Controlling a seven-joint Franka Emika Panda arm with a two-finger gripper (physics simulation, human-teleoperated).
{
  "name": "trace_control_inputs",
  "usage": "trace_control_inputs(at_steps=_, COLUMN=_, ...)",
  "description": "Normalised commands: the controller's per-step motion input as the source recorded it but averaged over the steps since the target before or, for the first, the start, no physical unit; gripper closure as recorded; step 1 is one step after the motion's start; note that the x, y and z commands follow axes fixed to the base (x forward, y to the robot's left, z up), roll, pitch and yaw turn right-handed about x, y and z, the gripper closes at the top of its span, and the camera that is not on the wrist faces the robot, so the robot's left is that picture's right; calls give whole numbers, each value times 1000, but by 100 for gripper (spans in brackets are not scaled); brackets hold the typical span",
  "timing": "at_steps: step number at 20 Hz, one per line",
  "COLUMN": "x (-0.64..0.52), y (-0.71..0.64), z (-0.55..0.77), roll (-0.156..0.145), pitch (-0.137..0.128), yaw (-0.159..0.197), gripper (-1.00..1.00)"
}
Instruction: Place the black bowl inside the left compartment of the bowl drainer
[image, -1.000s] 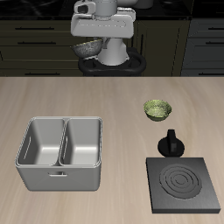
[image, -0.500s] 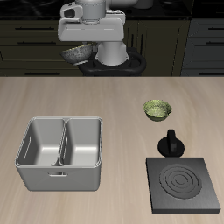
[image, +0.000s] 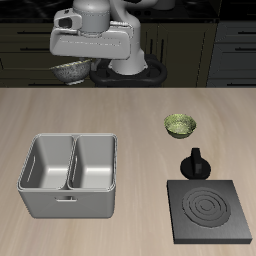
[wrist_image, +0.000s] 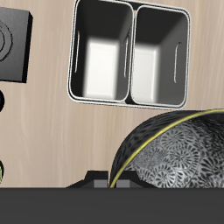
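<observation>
Gripper (image: 74, 62) is clamped on the black bowl (image: 72, 70) up behind the bowl drainer (image: 68, 176), so a sloppy release probably misses the left compartment (image: 46, 164) or hits the 2 bins' divider.

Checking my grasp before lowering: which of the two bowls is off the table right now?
The black bowl, held up at the gripper behind the bowl drainer. The green bowl sits on the table.

Even soft light, sharp renders; dim dark backdrop; bright sheen inside bowl drainer (wrist_image: 131, 52).
</observation>
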Motion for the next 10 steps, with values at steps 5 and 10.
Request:
trace_control_inputs(at_steps=5, x=403, y=-22, z=64, roll=-29, pitch=14, yaw=1, gripper=100)
trace_control_inputs(at_steps=10, x=330, y=54, z=86, roll=-24, pitch=-2, yaw=-16, gripper=100)
